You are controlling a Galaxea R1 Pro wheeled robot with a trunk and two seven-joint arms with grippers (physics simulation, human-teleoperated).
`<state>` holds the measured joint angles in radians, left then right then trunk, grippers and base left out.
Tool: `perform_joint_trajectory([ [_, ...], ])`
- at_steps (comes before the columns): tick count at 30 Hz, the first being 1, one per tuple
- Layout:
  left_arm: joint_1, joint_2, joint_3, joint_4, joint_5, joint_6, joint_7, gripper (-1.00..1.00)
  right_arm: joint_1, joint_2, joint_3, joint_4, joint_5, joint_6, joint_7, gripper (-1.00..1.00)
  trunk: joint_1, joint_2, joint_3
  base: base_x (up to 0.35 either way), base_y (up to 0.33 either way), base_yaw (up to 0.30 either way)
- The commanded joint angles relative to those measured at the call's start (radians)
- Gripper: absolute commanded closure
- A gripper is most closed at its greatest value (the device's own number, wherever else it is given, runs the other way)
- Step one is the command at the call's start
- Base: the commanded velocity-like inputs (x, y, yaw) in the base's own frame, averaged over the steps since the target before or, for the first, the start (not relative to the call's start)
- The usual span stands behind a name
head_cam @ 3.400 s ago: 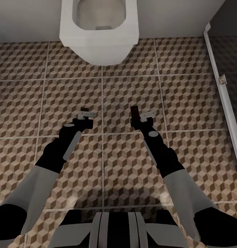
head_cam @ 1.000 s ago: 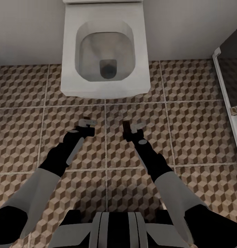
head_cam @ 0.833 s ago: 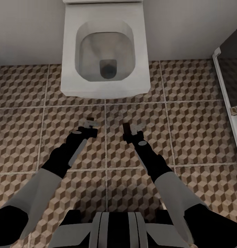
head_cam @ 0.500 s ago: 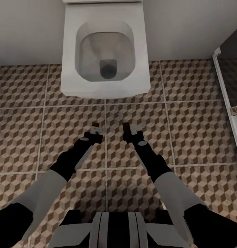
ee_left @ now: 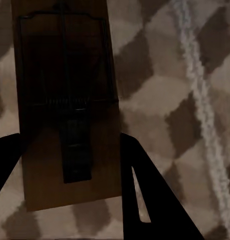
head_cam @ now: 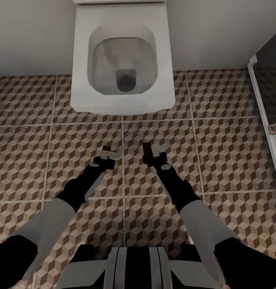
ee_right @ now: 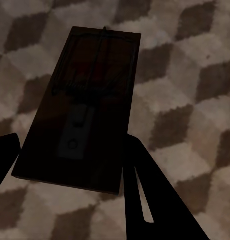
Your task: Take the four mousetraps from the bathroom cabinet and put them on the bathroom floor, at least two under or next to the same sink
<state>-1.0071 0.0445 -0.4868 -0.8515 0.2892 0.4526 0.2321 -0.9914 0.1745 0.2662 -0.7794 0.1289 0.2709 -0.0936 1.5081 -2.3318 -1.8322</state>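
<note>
I hold one mousetrap in each hand above the bathroom floor (head_cam: 226,152). In the left wrist view a tan-wood mousetrap (ee_left: 64,100) with a dark wire spring sits between the fingers of my left gripper (ee_left: 69,137), which is shut on it. The right wrist view has a darker, shadowed mousetrap (ee_right: 89,100) clamped in my right gripper (ee_right: 69,140). From the head, my left gripper (head_cam: 108,154) and right gripper (head_cam: 152,151) hover side by side just in front of the toilet, the right mousetrap (head_cam: 146,149) sticking forward. The cabinet and the sink are out of view.
A white square toilet (head_cam: 122,60) stands against the pale wall straight ahead, its bowl open. A white door frame (head_cam: 260,104) with a metal hinge (head_cam: 273,129) runs down the right side beside a dark opening. Patterned tiles stretch to both sides of my arms.
The view has moved nearer the toilet since the oldest frame. In the last second my left arm swung right toward the centre with its mousetrap, then eased back slightly. The right arm stayed still.
</note>
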Motion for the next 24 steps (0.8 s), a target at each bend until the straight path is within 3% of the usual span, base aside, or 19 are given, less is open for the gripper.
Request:
perform_joint_trajectory([
  [1,-0.001,0.007,-0.004,0.001,0.011,0.002,0.009,1.00,-0.001,0.000,0.002,0.000,0.008,0.007,-0.006,1.00,0.000,0.000,0.000,0.000,0.000,0.000],
  [8,-0.001,0.015,0.054,0.010,0.010,0.000,0.009,1.00,-0.012,0.000,0.002,0.033,0.008,0.014,-0.006,1.00,0.000,0.000,0.000,0.000,0.000,0.000],
  [13,-0.001,0.014,0.063,0.082,0.010,-0.001,0.009,1.00,-0.026,0.000,0.002,0.070,0.008,0.014,-0.006,1.00,0.000,0.000,0.000,0.000,0.000,0.000],
  [24,-0.001,0.014,0.069,0.116,0.009,-0.001,0.009,1.00,-0.091,0.000,0.002,0.144,0.008,0.014,-0.006,1.00,0.000,0.000,0.000,0.000,0.000,0.000],
])
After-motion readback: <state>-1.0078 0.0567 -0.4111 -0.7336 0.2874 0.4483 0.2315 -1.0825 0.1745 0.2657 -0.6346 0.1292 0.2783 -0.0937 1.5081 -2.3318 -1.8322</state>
